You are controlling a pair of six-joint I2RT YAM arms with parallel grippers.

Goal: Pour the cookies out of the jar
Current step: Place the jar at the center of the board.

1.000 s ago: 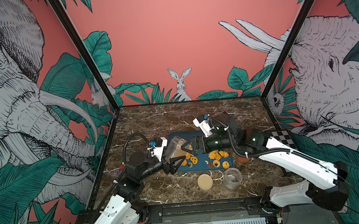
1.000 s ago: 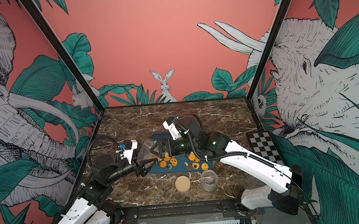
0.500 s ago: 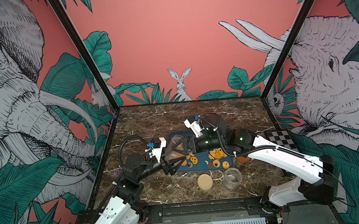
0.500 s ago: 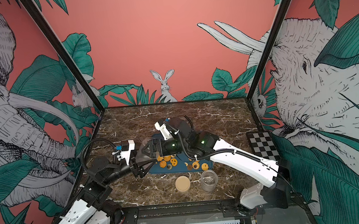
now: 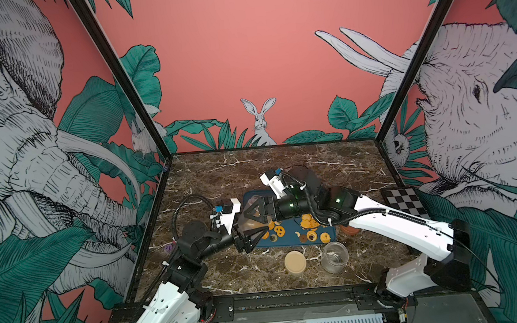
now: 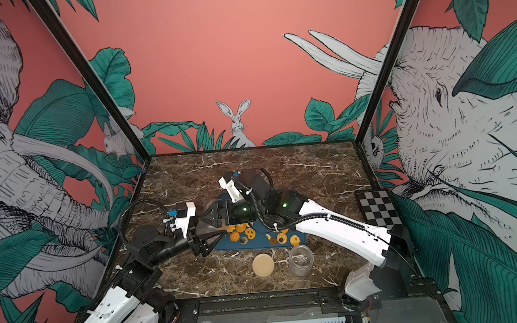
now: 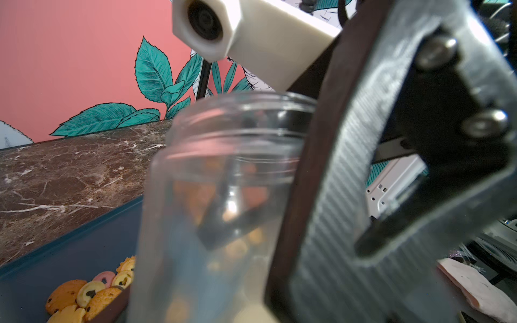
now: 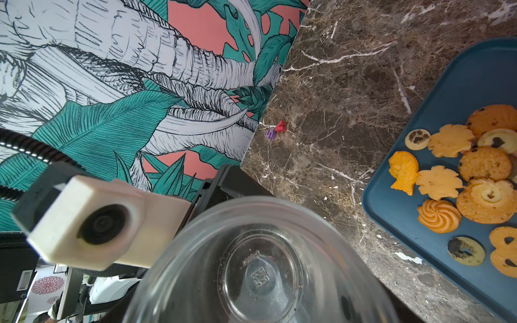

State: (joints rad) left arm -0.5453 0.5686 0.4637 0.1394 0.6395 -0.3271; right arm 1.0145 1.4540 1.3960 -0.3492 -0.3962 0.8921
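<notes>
the left claw pinches a clear jar tilted over the left end of a blue tray. the right claw is at the jar; its grip cannot be told. cookies lie on the tray, just right of both claws.

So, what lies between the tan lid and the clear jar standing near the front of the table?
Nothing: only bare marble table separates the tan lid from the clear jar. Both top views show this gap.
</notes>
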